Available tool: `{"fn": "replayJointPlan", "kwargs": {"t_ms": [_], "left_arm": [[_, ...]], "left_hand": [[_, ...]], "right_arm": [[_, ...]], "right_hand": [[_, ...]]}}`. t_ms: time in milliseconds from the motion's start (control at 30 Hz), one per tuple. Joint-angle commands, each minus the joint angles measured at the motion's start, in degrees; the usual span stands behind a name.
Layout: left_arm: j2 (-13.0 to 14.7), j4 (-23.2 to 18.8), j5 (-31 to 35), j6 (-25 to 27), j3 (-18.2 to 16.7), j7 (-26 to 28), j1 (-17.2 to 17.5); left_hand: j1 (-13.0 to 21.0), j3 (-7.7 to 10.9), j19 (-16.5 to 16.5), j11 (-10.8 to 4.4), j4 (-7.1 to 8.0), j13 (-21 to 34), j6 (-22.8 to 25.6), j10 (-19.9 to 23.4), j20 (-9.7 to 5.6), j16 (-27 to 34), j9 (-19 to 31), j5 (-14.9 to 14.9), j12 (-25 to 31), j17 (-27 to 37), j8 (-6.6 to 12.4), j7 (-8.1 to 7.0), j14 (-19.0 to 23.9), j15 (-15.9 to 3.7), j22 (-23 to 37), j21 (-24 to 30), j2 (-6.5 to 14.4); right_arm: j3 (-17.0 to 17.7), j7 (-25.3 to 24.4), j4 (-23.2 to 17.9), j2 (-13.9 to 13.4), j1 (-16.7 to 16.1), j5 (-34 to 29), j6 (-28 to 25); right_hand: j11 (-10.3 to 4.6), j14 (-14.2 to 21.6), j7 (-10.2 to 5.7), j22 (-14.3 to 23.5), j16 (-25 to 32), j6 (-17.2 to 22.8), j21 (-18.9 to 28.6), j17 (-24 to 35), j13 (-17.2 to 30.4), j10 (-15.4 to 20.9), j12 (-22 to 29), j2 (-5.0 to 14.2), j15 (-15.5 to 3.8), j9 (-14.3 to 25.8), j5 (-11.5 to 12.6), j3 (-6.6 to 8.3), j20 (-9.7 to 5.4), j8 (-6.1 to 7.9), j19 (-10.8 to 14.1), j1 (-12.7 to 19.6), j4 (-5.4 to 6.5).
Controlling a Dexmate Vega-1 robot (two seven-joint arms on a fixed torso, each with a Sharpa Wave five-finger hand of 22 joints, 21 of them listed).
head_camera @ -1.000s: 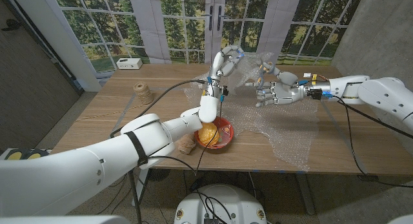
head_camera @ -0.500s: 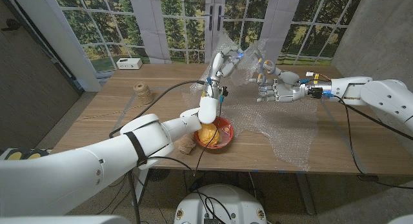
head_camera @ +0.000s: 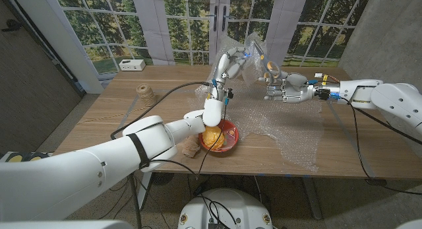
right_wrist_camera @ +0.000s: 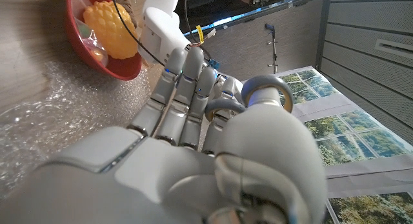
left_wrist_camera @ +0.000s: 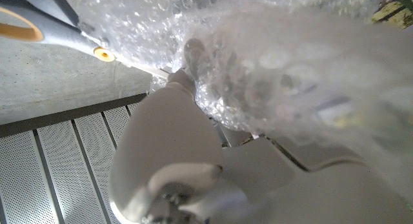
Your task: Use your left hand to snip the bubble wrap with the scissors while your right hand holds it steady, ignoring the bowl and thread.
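Head view: bubble wrap (head_camera: 245,47) raised above red bowl (head_camera: 221,138).
Left hand (head_camera: 229,65): fingers closed round bubble wrap.
Right hand (head_camera: 285,90): fingers curled, scissors held.
Advice: sheet to be kept taut before blades are closed.

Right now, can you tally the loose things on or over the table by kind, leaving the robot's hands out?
Bubble wrap sheet: 1
Scissors: 1
Red bowl, with a yellow bumpy thing in it: 1
Twine spool: 1
White box: 1
Small brown thing beside the bowl, too unclear to name: 1
Total: 6, or 7 with the bowl's contents.
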Motion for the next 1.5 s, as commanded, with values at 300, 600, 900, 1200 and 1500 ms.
{"fn": "replayJointPlan", "kwargs": {"t_ms": [300,600,900,1200,1500], "left_arm": [[0.18,0.13,-2.57,0.09,-1.07,-2.91,0.39],[0.29,0.00,-2.42,-0.12,-1.55,-3.08,0.74],[0.85,-0.29,-1.08,-0.67,-1.69,-2.33,0.86],[1.46,-0.62,0.52,-0.84,-1.91,-1.24,0.86],[2.69,-1.57,2.80,-0.87,-2.11,-1.12,0.71]], "left_hand": [[0.02,0.53,0.22,-0.08,0.03,0.23,-0.11,0.29,-5.19,0.46,-0.04,0.22,0.38,0.30,0.34,-0.24,0.24,-0.22,0.03,-0.20,0.08],[-0.07,0.47,0.30,-0.08,0.08,0.35,-0.03,0.28,-5.18,0.43,-0.24,0.21,0.46,0.13,0.46,-0.35,0.18,-0.22,-0.13,-0.30,0.08],[0.04,0.43,0.45,0.09,-0.04,0.08,0.16,0.60,-5.26,0.55,-0.94,0.19,0.44,0.11,0.34,-0.34,0.23,-0.22,-0.18,-0.26,-0.02],[0.17,0.35,0.63,0.09,-0.14,0.28,0.29,0.65,-5.28,0.69,-1.38,0.17,0.60,0.12,0.36,-0.41,0.32,-0.22,-0.28,-0.14,-0.12],[0.48,0.20,0.85,0.88,-0.40,-0.39,1.02,1.74,-5.35,0.94,-2.35,0.13,0.64,0.22,0.31,0.23,0.51,-0.20,-0.27,0.22,-0.47]], "right_arm": [[1.74,-8.71,-3.33,-1.94,-1.29,2.66,-4.98],[2.20,-10.75,-4.03,-2.66,-2.41,3.82,-6.17],[2.61,-10.05,-4.33,-2.46,-3.49,3.75,-4.77],[2.78,-7.60,-5.16,-3.03,-3.82,1.43,-1.89],[1.83,-5.46,-5.27,-3.41,-3.16,0.54,-1.76]], "right_hand": [[-8.11,3.83,0.23,1.13,-0.20,4.69,4.33,1.77,0.76,9.26,0.84,1.83,-7.51,3.20,-2.98,11.47,-1.18,1.85,-0.16,6.40,2.01],[-7.83,4.26,0.60,1.40,-0.56,4.47,6.11,2.49,1.09,9.39,1.05,1.44,-7.48,5.08,-4.22,14.30,-1.39,2.00,-0.79,6.70,2.71],[-7.85,4.41,0.71,1.50,-0.88,4.56,7.46,2.76,1.48,9.19,1.19,1.08,-7.50,6.68,-4.86,15.83,-1.43,2.32,-1.16,6.69,2.96],[-7.61,4.55,0.83,1.50,-1.21,4.48,8.68,2.62,1.00,9.33,0.94,0.82,-7.53,8.24,-5.23,16.74,-1.51,2.55,-1.58,6.44,3.09],[-7.63,4.85,1.32,1.45,-1.27,4.77,9.59,2.51,0.74,9.54,0.84,0.64,-7.60,9.41,-5.40,17.23,-1.57,2.84,-1.89,6.44,2.86]]}}
